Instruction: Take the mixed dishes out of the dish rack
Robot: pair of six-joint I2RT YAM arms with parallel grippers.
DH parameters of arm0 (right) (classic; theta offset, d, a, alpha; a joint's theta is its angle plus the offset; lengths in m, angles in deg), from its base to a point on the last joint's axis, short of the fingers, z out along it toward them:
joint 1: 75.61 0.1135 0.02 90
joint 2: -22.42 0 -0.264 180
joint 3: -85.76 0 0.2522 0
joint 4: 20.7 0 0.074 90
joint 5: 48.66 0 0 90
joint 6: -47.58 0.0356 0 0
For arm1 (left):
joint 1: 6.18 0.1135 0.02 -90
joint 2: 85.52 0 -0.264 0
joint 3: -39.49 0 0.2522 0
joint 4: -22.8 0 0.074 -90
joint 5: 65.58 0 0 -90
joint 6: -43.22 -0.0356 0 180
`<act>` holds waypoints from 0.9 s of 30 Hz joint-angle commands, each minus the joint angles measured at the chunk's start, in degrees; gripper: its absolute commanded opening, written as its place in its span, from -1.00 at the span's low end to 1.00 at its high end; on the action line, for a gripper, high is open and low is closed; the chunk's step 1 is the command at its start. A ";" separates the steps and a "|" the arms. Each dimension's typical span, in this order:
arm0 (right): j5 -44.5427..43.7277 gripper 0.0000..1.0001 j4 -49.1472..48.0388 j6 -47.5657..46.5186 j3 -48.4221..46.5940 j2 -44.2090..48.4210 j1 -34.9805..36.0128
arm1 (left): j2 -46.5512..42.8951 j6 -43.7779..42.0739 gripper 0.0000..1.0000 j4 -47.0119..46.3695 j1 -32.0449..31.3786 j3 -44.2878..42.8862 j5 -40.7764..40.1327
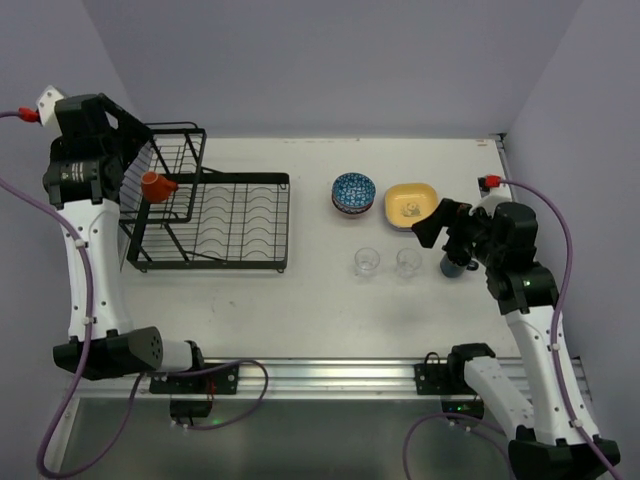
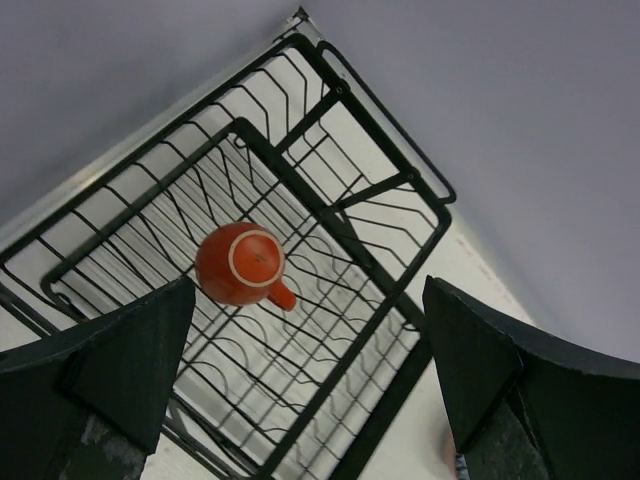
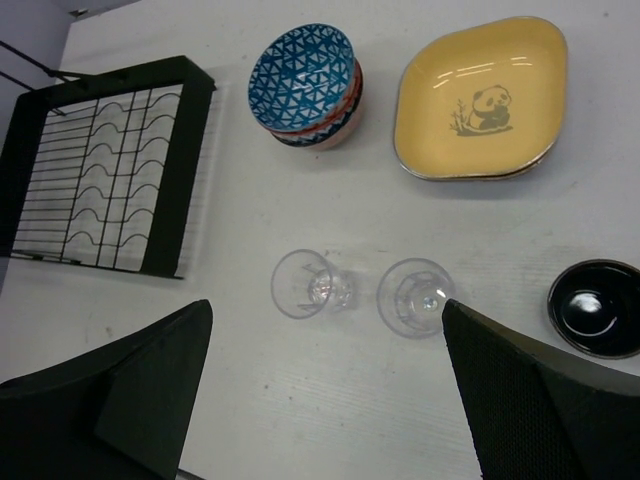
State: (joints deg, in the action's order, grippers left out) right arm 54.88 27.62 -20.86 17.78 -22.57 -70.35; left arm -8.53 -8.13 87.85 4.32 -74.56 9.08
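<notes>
The left gripper [image 2: 305, 292], fingers wide apart, hangs over the round orange mug [image 2: 240, 262] at the tall end of the black wire rack [image 1: 245, 178], while the right gripper [image 3: 325, 310], also wide apart and empty, hangs above two clear glasses [image 3: 303, 284] on the table, beside a dark mug [image 3: 595, 307], stacked bowls [image 3: 305, 82] and a yellow panda plate [image 3: 480, 98].

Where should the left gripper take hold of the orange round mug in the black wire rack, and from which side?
Grip the orange mug by its round body, coming from above, jaws on the two sides free of its handle. It seems to stand mouth down, base ring up, so no rim is offered.
</notes>
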 commanded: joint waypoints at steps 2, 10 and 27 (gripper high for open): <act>6.40 0.98 -4.68 -0.29 -0.98 1.31 0.10 | 4.55 16.18 1.00 7.24 0.92 -9.11 1.16; 8.78 0.98 -6.44 -0.12 1.04 3.24 0.10 | 10.54 33.93 1.00 14.72 0.05 -11.50 0.04; 8.17 0.98 -6.18 -0.38 1.74 5.97 0.19 | 21.88 35.62 0.96 21.84 -0.66 -12.92 -5.50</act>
State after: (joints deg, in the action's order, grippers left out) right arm 62.07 23.45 -20.86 18.99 -16.89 -70.35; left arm 14.02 25.66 109.01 3.21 -88.38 6.29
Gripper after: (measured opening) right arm 0.990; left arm 0.984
